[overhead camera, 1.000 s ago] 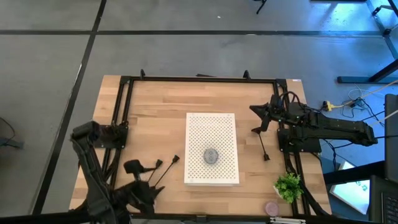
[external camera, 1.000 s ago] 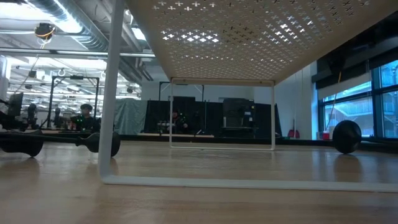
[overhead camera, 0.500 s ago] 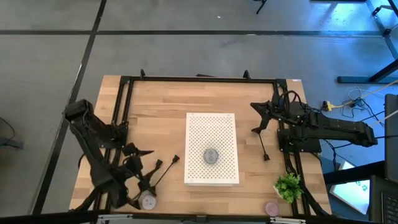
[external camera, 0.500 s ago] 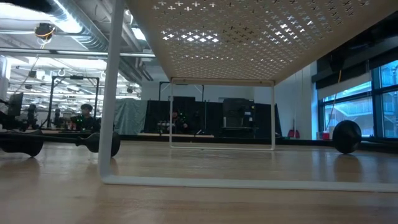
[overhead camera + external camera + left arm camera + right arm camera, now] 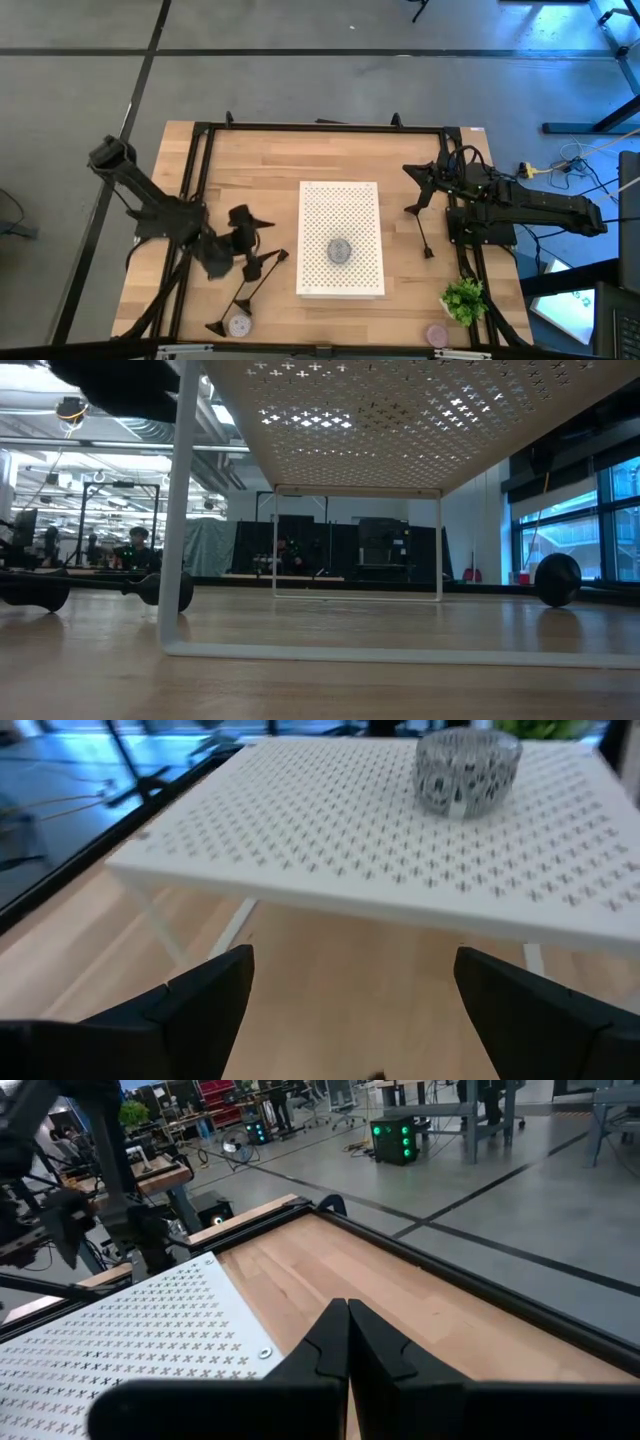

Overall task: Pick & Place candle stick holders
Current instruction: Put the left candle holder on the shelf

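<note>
Beside the perforated white shelf (image 5: 341, 238), the left gripper (image 5: 262, 243), fingers spread and empty, hovers above a lying candle stick holder (image 5: 262, 272); a slanted descent may roll it away.

Robotics lab/workshop: other test rigs (image 5: 110, 530), ceiling ducting (image 5: 130, 410), concrete floor (image 5: 300, 90)

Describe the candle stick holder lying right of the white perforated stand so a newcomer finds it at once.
On the wooden table, find the white perforated stand in the middle. Just to its right, on bare wood, lies the candle stick holder. It is a thin black rod lying flat, unlike the bushy green plant standing nearer the front edge.
</note>
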Controlling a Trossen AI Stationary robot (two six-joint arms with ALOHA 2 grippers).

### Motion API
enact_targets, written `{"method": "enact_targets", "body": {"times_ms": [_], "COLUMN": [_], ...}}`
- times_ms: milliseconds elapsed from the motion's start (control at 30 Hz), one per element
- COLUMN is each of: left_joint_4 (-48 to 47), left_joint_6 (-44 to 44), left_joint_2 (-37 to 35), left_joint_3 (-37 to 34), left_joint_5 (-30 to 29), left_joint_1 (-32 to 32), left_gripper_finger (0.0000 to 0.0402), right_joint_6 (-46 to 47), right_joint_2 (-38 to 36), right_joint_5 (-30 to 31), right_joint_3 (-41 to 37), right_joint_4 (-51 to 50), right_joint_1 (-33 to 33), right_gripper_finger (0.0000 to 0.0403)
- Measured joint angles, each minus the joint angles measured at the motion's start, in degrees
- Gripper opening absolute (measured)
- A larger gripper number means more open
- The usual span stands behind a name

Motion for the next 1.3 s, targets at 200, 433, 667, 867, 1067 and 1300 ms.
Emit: {"method": "enact_targets", "body": {"times_ms": [200, 433, 667, 867, 1067, 1300], "left_joint_4": [10.07, -2.65, -14.84, -14.75, -17.06, -15.49], "left_joint_6": [5.87, -13.74, -27.55, -36.45, -42.90, -42.82], "left_joint_2": [-10.31, -16.82, -12.59, -7.38, -4.01, -2.51], "left_joint_3": [-8.99, -11.51, -10.20, -10.06, -10.06, -10.06], "left_joint_5": [11.09, 25.07, 30.51, 38.20, 44.04, 46.24], "left_joint_1": [7.39, 9.68, 6.74, 4.54, 3.75, 3.75], "left_gripper_finger": [0.0342, 0.0342, 0.0342, 0.0342, 0.0342, 0.0342], "right_joint_6": [0.00, 0.00, 1.16, 1.20, 1.34, 1.33], "right_joint_2": [0.01, 0.00, 0.00, 0.36, 0.83, 1.09], "right_joint_5": [-0.04, -0.15, -0.14, -0.15, -0.13, -0.11], "right_joint_3": [0.00, 0.00, 0.00, 0.00, 0.00, 0.00], "right_joint_4": [-0.09, -1.32, -1.53, -1.96, -2.76, -2.60], "right_joint_1": [0.00, 0.00, 0.02, 0.04, 0.04, 0.02], "right_gripper_finger": [0.0001, 0.0001, 0.0001, 0.0001, 0.0001, 0.0001]}}
